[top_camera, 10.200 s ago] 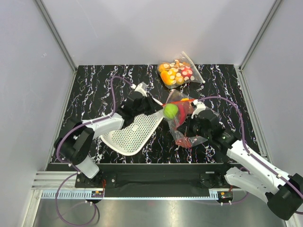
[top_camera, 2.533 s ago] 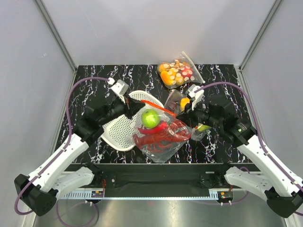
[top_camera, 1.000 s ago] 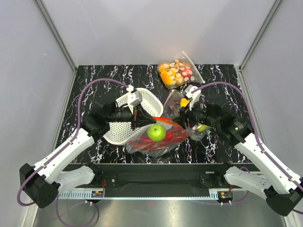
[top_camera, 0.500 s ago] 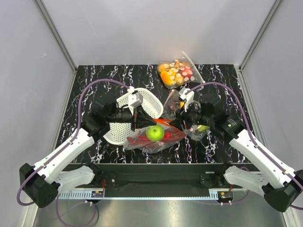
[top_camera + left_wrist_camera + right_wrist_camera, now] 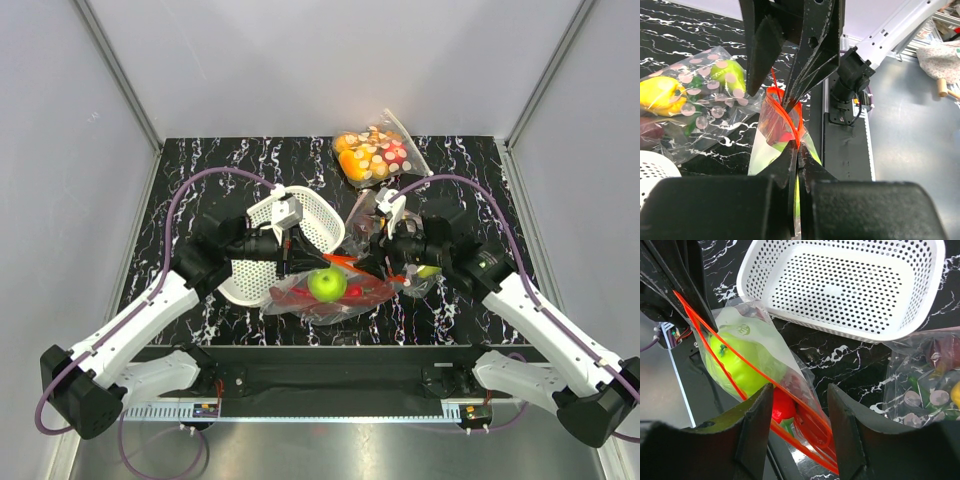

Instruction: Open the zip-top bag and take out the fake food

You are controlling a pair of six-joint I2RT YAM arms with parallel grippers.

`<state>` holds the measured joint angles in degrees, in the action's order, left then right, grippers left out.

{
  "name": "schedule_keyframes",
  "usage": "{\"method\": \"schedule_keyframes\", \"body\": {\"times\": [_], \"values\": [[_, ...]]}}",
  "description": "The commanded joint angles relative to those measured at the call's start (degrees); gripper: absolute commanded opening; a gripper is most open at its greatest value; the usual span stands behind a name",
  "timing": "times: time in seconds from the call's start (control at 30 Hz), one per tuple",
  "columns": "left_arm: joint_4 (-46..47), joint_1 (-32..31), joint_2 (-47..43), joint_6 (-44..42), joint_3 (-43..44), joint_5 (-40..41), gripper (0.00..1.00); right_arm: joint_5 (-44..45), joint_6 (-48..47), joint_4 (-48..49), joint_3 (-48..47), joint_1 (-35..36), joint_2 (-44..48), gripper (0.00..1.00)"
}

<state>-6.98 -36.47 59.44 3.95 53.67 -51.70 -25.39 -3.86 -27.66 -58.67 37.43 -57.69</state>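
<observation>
The zip-top bag (image 5: 300, 300) hangs low between both arms in front of the basket, clear with an orange-red zip strip (image 5: 695, 322). Inside it lie the fake food: a green apple (image 5: 325, 284), a red lobster (image 5: 368, 292) and a small red chili pepper with a green stem (image 5: 782, 402). My left gripper (image 5: 797, 150) is shut on the zip strip at the bag's left end. My right gripper (image 5: 800, 390) stands open, its fingers either side of the bag's gaping mouth at the right end, not closed on it.
A white perforated basket (image 5: 305, 215) lies tilted behind the bag, by my left gripper. One polka-dotted bag of fruit (image 5: 375, 155) sits at the back. Another polka-dotted bag (image 5: 425, 272) lies under my right arm.
My right gripper has moved left, up to the bag's mouth. The left gripper keeps its hold on the strip and has moved up and sideways.
</observation>
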Motion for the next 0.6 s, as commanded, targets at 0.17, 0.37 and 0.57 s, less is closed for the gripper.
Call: {"method": "schedule_keyframes", "body": {"times": [0.17, 0.37, 0.57], "values": [[2.8, -0.7, 0.9, -0.4, 3.7, -3.4, 0.00, -6.4, -1.2, 5.1, 0.1, 0.0, -2.2, 0.47], [2.8, -0.7, 1.1, -0.8, 3.8, -2.3, 0.00, -8.8, -1.0, 4.7, -0.1, 0.0, -2.2, 0.17], [2.8, -0.8, 1.4, -0.8, 4.0, -0.6, 0.02, -7.8, -0.4, 4.3, 0.6, 0.0, -0.4, 0.00]]}}
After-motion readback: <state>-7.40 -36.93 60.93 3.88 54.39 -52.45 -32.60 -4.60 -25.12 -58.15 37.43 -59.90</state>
